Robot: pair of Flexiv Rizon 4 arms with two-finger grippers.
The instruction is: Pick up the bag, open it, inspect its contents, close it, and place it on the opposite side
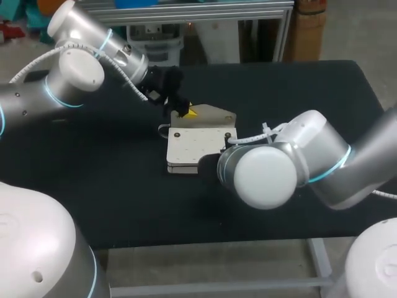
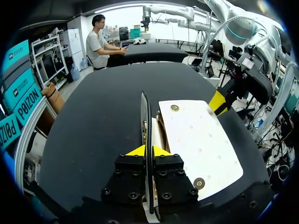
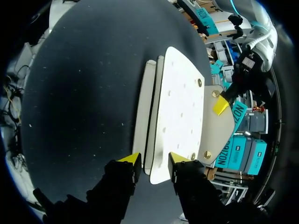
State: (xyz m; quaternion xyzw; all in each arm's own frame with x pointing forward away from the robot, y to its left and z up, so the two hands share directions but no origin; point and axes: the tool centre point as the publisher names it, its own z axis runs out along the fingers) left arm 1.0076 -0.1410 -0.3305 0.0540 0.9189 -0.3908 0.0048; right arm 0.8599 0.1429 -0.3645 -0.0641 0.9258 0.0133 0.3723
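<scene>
A flat white bag (image 1: 195,146) lies on the black table (image 1: 298,99), its grey flap (image 1: 214,115) folded out on the far side. My left gripper (image 1: 186,112) is shut on that flap's edge; in the left wrist view the flap (image 2: 144,116) runs edge-on between the closed yellow tips of the left gripper (image 2: 148,150), with the bag (image 2: 196,140) beside it. My right gripper (image 3: 153,158) straddles the near end of the bag (image 3: 180,112), one finger on each side, not yet closed on it. My right arm (image 1: 267,174) hides that gripper in the head view.
The right arm's thick wrist joint hangs over the table just beside the bag's near corner. The table's front edge (image 1: 205,245) runs close behind it.
</scene>
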